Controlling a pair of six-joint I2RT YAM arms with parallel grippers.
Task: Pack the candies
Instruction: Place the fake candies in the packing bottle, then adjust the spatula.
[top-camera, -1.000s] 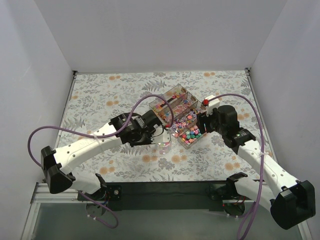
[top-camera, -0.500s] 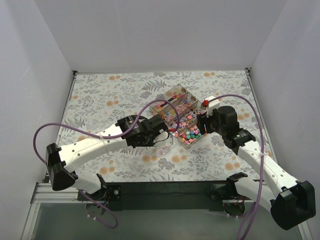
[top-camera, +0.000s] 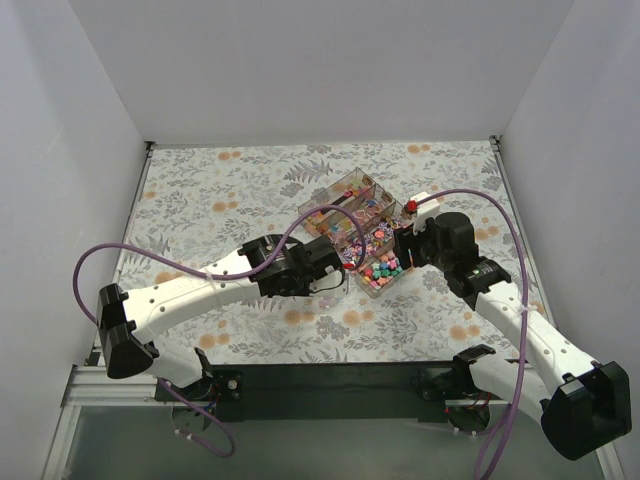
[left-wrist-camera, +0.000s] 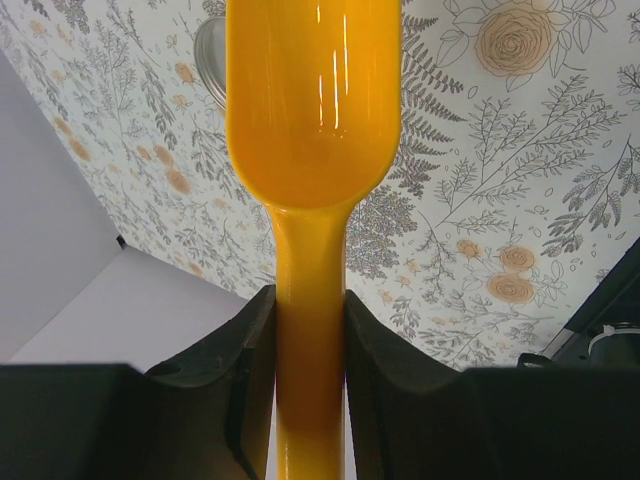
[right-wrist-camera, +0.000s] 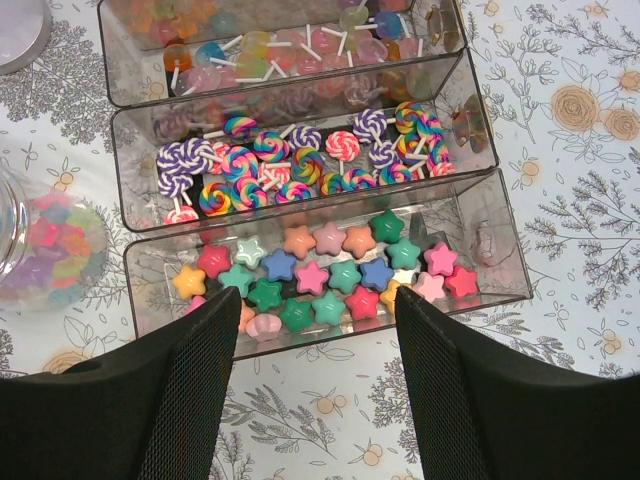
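Scoop (left-wrist-camera: 312, 120): glossy orange-yellow, plain, no pattern.
Counter cloth (right-wrist-camera: 580, 200): white, grey fern and sprig print, pale orange roses.
Clear box (right-wrist-camera: 500, 240): colourless walls.
Near compartment of the box: candies (right-wrist-camera: 311, 277), stars in pink, orange, blue, teal, dark green, red, yellow.
Second compartment: lollipops (right-wrist-camera: 290, 150), purple-white and rainbow swirls.
Third compartment: pastel sweets (right-wrist-camera: 210, 75) on white sticks.
Jar (right-wrist-camera: 40, 250) left of the box: blurred pink, yellow, blue contents.
Left arm (top-camera: 190, 290), right arm (top-camera: 520, 320): white shells, black joints.
Cable (top-camera: 480, 195): purple.

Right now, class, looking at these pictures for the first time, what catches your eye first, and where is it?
The glossy orange plastic scoop fills the left wrist view, its handle clamped in the left tool. Under the right wrist, a clear four-compartment plastic tray holds bright star-shaped candies nearest and swirled lollipops behind.
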